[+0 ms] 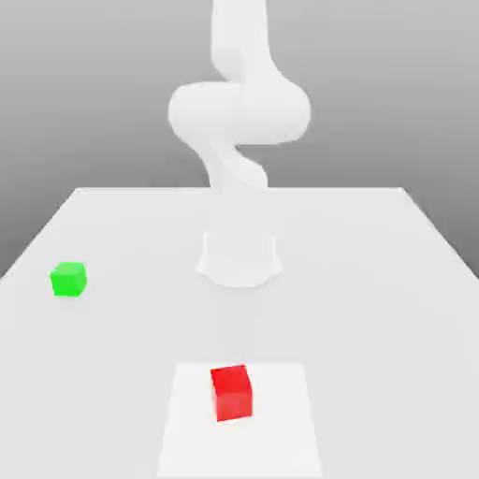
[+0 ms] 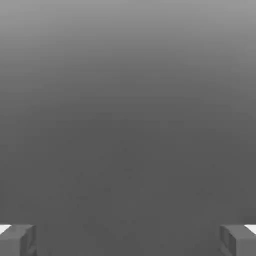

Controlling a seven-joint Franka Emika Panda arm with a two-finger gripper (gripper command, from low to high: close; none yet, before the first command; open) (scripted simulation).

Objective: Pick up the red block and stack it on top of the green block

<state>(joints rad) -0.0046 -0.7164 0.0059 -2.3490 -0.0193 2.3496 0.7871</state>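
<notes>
the red block (image 1: 231, 392) sits low in the exterior view, near the front edge of the white table (image 1: 374, 281), resting flat with one corner turned slightly toward the camera. under it i can see a paler rectangular patch (image 1: 281, 421) on the tabletop, and the cube stands inside that patch, toward its upper middle (nothing holds or walls it in; the patch looks flush with the surface).

the green block (image 1: 68, 279) lies well apart from it, far over on the exterior view's left and further back on the table, close to the table's left edge. it too rests flat on the bare surface, touching nothing else.

between and behind the two cubes, the white arm (image 1: 239, 112) rises from its round base (image 1: 239, 257) at the middle of the table, bending up out of the top of the exterior view. neither block touches the base.

from the hand view i see the gripper (image 2: 128, 240) with its two grey fingertips (image 2: 17, 240) standing at the far edges of the picture, spread wide with nothing between them but a plain grey backdrop. both cubes are on the table, each alone and unstacked.
</notes>
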